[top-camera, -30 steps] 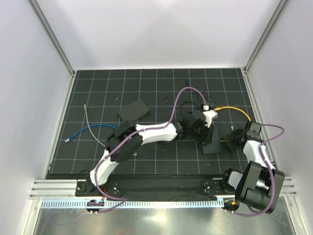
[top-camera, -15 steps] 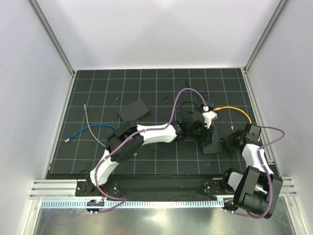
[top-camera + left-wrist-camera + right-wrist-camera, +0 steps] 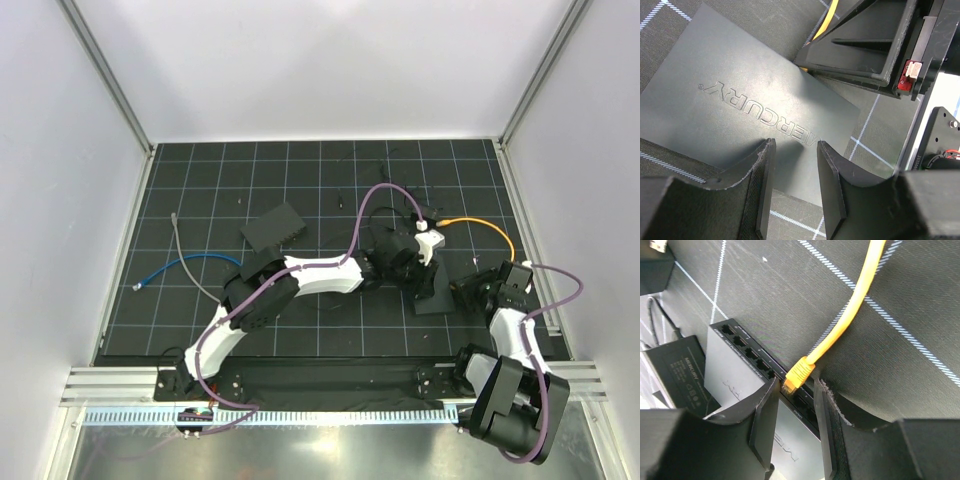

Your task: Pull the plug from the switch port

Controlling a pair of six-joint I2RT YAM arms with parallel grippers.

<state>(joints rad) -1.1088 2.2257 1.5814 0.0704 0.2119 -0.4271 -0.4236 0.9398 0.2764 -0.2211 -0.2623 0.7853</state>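
Right hand (image 3: 796, 384) has stayed about in place since a second ago. I see it released, fingers either side of the yellow plug (image 3: 798, 374), not clenched on it. Plug is seated in the switch (image 3: 740, 95) port, at 4 o'clock of table (image 3: 220, 180) centre. Left hand (image 3: 794, 150) is released over the switch lid; I can't tell contact.

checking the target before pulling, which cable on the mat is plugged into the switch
The yellow cable: its plug sits in the switch. The blue cable and grey cable lie far left on the mat.
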